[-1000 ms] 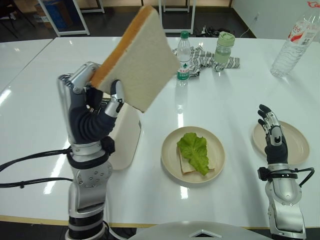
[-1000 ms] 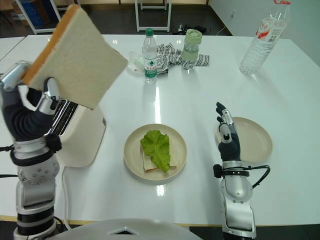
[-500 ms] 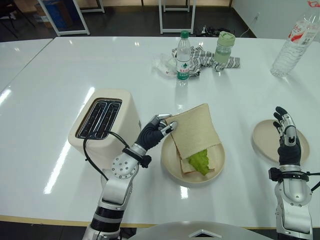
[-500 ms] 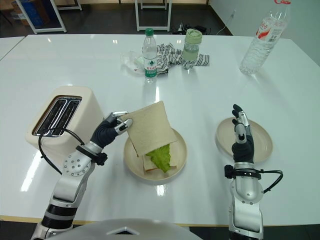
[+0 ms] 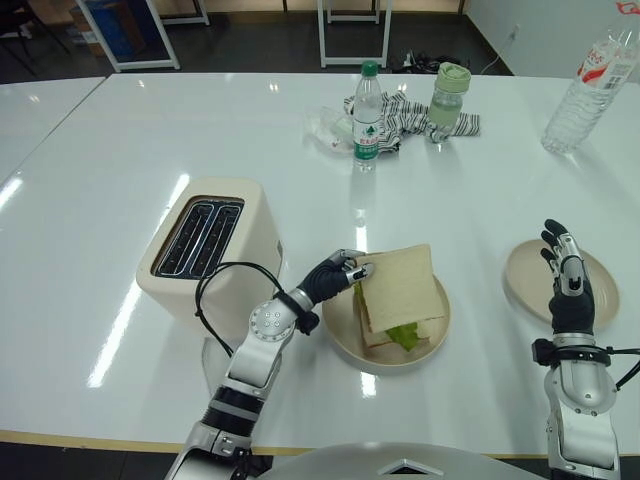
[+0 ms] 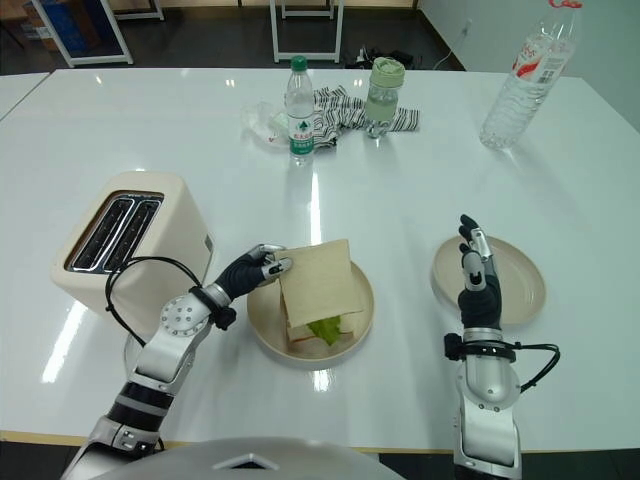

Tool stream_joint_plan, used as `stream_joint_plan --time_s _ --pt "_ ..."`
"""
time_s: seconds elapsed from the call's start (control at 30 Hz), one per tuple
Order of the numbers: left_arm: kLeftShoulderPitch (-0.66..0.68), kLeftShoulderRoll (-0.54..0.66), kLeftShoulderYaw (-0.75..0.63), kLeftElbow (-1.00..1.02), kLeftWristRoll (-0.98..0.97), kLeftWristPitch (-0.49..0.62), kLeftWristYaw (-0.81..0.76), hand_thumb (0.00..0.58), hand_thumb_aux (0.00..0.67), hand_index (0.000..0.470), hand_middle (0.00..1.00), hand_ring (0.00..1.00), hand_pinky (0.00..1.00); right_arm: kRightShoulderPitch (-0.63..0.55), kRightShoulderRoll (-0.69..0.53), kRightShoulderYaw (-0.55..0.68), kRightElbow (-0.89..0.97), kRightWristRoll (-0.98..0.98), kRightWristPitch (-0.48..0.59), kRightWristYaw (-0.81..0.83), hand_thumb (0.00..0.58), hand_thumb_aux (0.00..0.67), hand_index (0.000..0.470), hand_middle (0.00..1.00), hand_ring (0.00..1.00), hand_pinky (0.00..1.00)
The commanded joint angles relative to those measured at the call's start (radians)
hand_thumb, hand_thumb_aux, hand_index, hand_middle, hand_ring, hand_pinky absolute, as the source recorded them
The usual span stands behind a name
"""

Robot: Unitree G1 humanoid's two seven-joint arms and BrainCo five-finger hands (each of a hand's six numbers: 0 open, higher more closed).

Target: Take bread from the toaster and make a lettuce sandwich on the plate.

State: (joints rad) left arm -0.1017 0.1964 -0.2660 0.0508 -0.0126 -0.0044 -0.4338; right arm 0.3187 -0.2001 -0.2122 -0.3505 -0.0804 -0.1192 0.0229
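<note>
A cream plate point(image 5: 342, 338) in front of me holds a bottom bread slice and green lettuce point(image 5: 402, 333), with a top bread slice point(image 5: 400, 287) lying over them, slightly tilted. My left hand point(image 5: 336, 277) is shut on the top slice's left edge. The cream toaster point(image 5: 203, 247) stands to the left, its slots showing no bread. My right hand point(image 5: 566, 286) stands upright with fingers extended, in front of a second cream plate point(image 5: 527, 273) and holding nothing.
At the back stand a green-capped water bottle point(image 5: 367, 112), a striped cloth point(image 5: 400, 110) and a pale green tumbler point(image 5: 446, 93). A large clear bottle point(image 5: 585, 88) stands far right. My left arm's own black cable point(image 5: 212, 305) loops beside it.
My left hand has brought the bread slice down from high above the toaster onto the lettuce, and the slice now lies flatter than half a second ago. The right hand shifted slightly.
</note>
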Motion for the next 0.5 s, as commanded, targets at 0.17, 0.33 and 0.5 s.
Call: stream_joint_plan --time_s 0.17,0.33,0.5 --pt "-0.051 0.004 -0.008 0.123 0.018 -0.015 -0.042 0.58 0.67 0.47 1.0 1.0 1.0 0.01 -0.001 0.009 0.004 -0.008 0.005 0.006 0.0 0.0 0.0 0.0 0.0 0.0" --pt "-0.071 0.006 -0.01 0.173 0.028 -0.026 -0.048 0.58 0.67 0.47 1.0 1.0 1.0 0.015 -0.004 0.012 0.0 -0.012 0.004 0.011 0.0 0.0 0.0 0.0 0.0 0.0" --pt "-0.076 0.007 -0.018 0.207 0.05 -0.038 -0.052 0.58 0.67 0.47 1.0 1.0 1.0 0.042 -0.033 0.066 -0.025 -0.109 -0.071 0.023 0.0 0.0 0.0 0.0 0.0 0.0"
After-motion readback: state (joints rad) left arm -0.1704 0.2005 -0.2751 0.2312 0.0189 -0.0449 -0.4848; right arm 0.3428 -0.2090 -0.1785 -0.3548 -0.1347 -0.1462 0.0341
